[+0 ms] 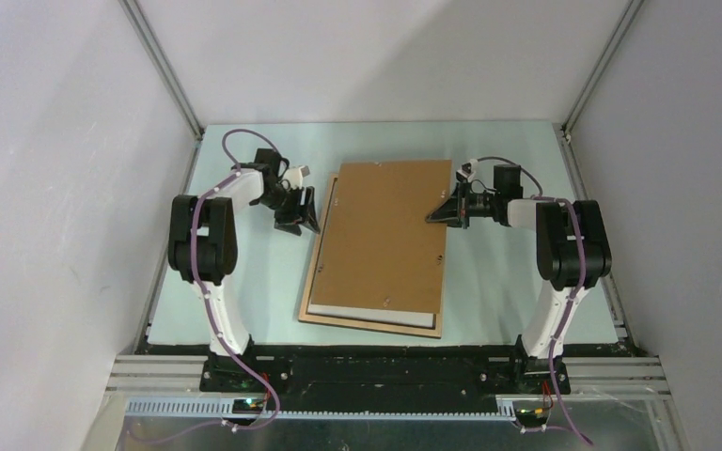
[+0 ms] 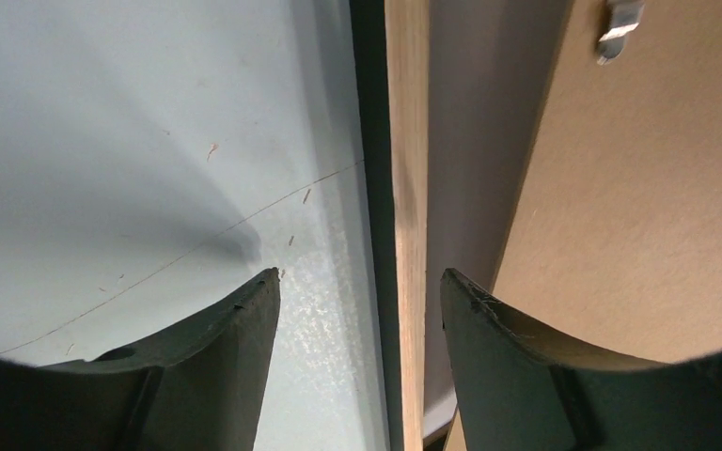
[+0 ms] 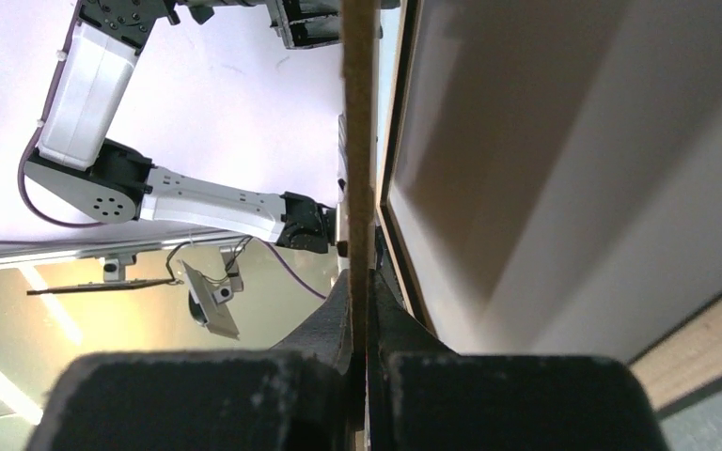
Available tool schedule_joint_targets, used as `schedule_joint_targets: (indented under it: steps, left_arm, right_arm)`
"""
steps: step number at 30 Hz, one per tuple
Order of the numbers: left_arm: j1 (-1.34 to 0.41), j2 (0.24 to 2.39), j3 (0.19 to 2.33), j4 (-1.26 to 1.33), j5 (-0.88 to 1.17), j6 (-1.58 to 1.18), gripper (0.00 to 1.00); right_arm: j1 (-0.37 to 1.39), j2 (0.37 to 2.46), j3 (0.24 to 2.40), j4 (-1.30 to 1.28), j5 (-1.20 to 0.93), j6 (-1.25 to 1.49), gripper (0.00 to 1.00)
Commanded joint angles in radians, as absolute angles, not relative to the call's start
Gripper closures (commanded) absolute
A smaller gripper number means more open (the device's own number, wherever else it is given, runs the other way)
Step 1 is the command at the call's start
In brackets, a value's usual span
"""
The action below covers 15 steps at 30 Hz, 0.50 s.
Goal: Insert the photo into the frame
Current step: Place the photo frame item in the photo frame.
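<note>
My right arm is reaching in from the right side, elbow bent high and wrist turned inward. My right gripper (image 1: 442, 214) is pinching the right edge of the backing board (image 1: 385, 235), jaws squeezed tight on the thin brown sheet. From the right wrist, I'm seeing that board edge-on, running straight up out of my closed fingers (image 3: 338, 324).

My left arm is folding over from the left, forearm angling down toward the table (image 1: 244, 282). My left gripper (image 1: 296, 218) is hanging just beside the far left part of the frame (image 1: 371, 329), jaws spread apart and gripping nothing. Looking down the left wrist, my two fingers (image 2: 235, 348) are sitting on either side of the frame's light wood rail, with the board off to the right and a small metal tab (image 2: 620, 23) showing on it near the top.

The frame is lying back-up in the middle of the table, slightly skewed. The photo (image 1: 371, 317) is resting inside it, white back up. It is mostly covered by the board, with only a pale strip peeking out at the near end.
</note>
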<state>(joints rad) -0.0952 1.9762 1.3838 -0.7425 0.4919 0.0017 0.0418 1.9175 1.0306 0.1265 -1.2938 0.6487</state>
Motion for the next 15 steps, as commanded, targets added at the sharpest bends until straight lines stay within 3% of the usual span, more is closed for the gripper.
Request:
schedule_joint_targets:
  steps: [1, 15]
  left_arm:
    - [-0.091, 1.923, 1.398, -0.735, 0.535, 0.029, 0.32]
    - [-0.066, 1.930, 1.414, -0.735, 0.564, 0.015, 0.31]
  right_arm:
    - [0.064, 1.935, 1.058, 0.252, -1.387, 0.750, 1.00]
    - [0.083, 1.961, 1.025, 0.273, -1.375, 0.750, 1.00]
